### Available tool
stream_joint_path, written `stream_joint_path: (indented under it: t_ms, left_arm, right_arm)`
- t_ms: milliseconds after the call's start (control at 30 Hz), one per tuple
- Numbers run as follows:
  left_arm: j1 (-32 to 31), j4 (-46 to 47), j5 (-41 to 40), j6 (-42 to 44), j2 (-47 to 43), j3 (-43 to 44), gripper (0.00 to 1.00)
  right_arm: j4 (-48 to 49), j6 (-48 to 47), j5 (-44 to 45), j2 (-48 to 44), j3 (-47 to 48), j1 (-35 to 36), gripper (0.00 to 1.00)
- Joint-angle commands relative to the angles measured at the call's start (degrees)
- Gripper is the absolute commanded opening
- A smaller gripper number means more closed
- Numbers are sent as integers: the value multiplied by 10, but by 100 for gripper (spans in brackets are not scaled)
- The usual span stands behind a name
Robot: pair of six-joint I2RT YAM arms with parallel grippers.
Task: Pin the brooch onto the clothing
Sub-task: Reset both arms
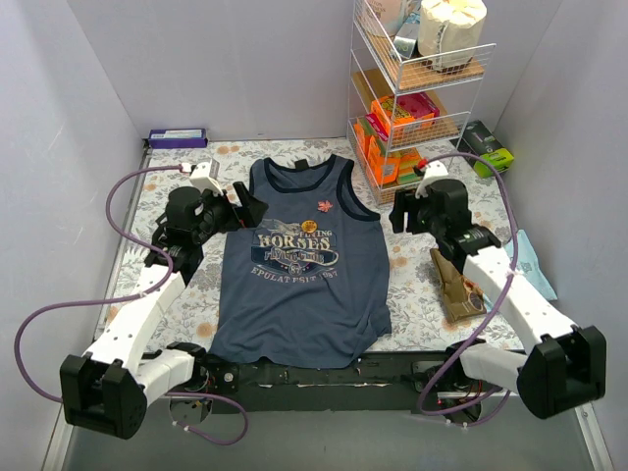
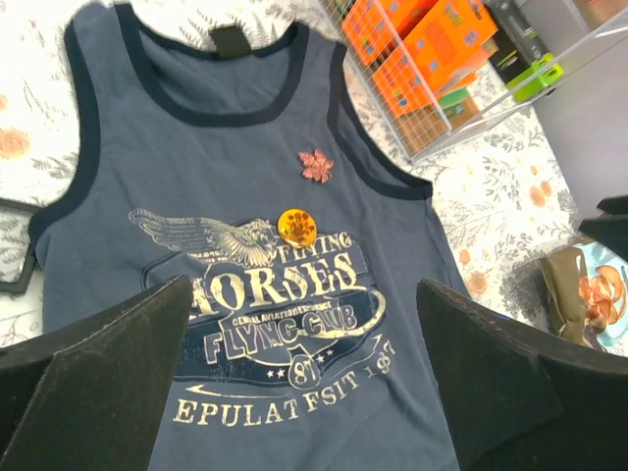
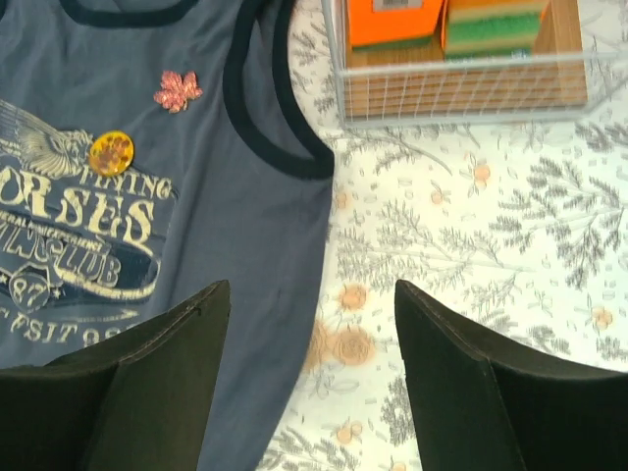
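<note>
The clothing [image 1: 294, 294], a navy tank top with a pale "HORSES" print, lies flat on the floral cloth. A pink leaf-shaped brooch [image 1: 324, 206] sits on its upper chest, and a round amber brooch [image 1: 308, 226] lies just below it, at the top of the print. My left gripper [image 1: 250, 208] hovers at the top's left armhole, open and holding nothing. In the left wrist view the clothing [image 2: 255, 128], the leaf brooch [image 2: 316, 165] and the round brooch [image 2: 296, 225] lie beyond the left gripper [image 2: 304, 289]. My right gripper [image 3: 310, 287] is open and empty over the clothing's right edge [image 3: 265, 235], with the leaf brooch [image 3: 178, 89] ahead on the left.
A white wire rack [image 1: 412, 88] with orange boxes stands at the back right, close to the top's right shoulder. A purple box [image 1: 178, 137] lies at the back wall. A green object [image 1: 491, 149], a brown pouch [image 1: 454, 285] and a pale blue cloth [image 1: 530, 260] lie on the right.
</note>
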Motion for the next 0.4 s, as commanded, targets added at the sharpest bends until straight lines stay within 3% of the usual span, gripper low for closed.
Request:
stream_joint_path:
  t_ms: [0,367]
  left_arm:
    - [-1,-48,-30,25,-48,29,98]
    - [-1,-59,-55,22,-87,40,98]
  right_arm:
    - [37,30,-7,-82,-40,-11,75]
    - [10,28,11,-156,-68,-12,76]
